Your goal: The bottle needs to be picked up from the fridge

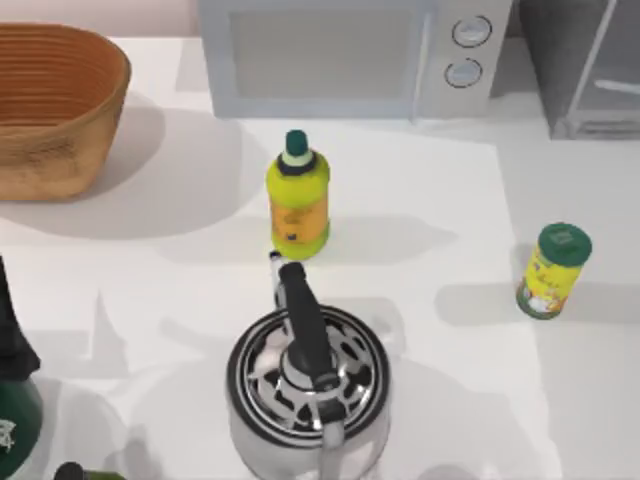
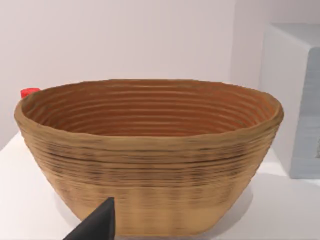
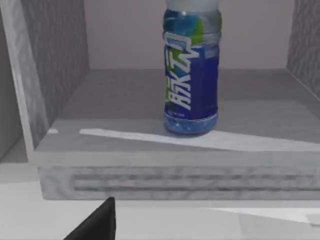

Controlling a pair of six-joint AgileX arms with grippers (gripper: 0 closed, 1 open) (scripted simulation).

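Observation:
The bottle (image 3: 191,75) stands upright on the floor inside the fridge (image 3: 100,105). It has a pale clear body and a blue label with white lettering, and its top runs out of frame. My right gripper (image 3: 97,225) shows as a dark corner low in the right wrist view, in front of the fridge's sill and well short of the bottle. In the top view the fridge (image 1: 585,70) sits at the back right corner of the table. My left gripper (image 2: 97,225) hangs in front of the woven basket (image 2: 150,155).
A light grey microwave (image 1: 330,55) stands at the back, left of the fridge. The wicker basket (image 1: 50,110) is at the back left. A yellow-green bottle (image 1: 298,200), a steel kettle (image 1: 308,385) and a yellow canister (image 1: 553,270) stand on the white table (image 1: 440,200). Dark shapes (image 1: 15,400) sit at the left edge.

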